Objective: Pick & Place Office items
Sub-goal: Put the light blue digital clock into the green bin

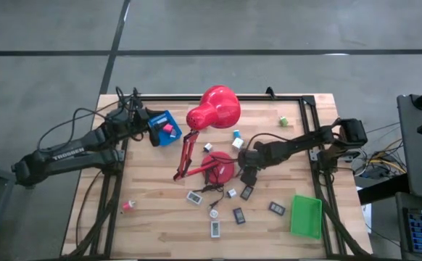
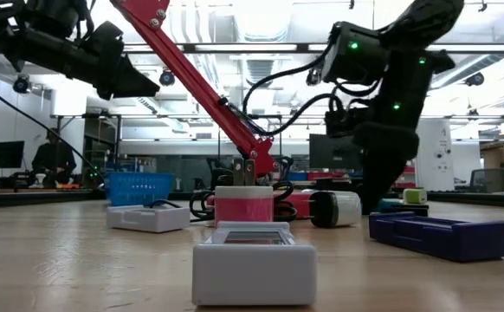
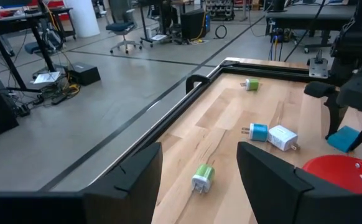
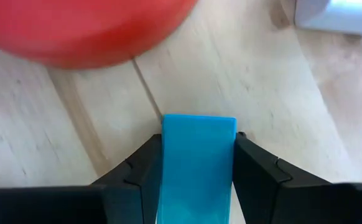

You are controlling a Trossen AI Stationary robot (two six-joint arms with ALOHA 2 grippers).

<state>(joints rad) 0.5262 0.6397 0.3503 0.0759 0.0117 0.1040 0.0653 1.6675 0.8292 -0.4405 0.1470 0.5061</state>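
Note:
My right gripper (image 1: pixel 245 159) stands beside the red lamp's round base (image 1: pixel 222 166), pointing steeply down, shut on a small teal-blue block (image 4: pixel 198 163). The left wrist view shows the block (image 3: pixel 344 138) from across the table. My left gripper (image 1: pixel 151 130) waits open at the far left by the blue tray (image 1: pixel 170 117), which holds a pink piece (image 1: pixel 168 129); nothing is between its fingers (image 3: pixel 137 171). Several small office items lie flat on the wood, among them white rectangles (image 1: pixel 195 197), dark rectangles (image 1: pixel 238 215) and a green block (image 1: pixel 284 121). My right gripper pinches the teal-blue block between its two fingers, one on each long side (image 4: pixel 166 168). The fingers come from above, slanting down, and lie along the block, whose free end (image 4: pixel 199 123) sticks out past the fingertips. I cannot tell whether the block is clear of the table.
The red desk lamp's shade (image 1: pixel 214 107) and jointed arm (image 1: pixel 187 154) stand over the table's middle, its cord (image 1: pixel 209 190) trailing nearby. A green tray (image 1: pixel 306 217) sits at the near right. A black frame (image 1: pixel 307 109) rims the table. Plug-like blocks (image 3: pixel 274 135) lie near the far edge.

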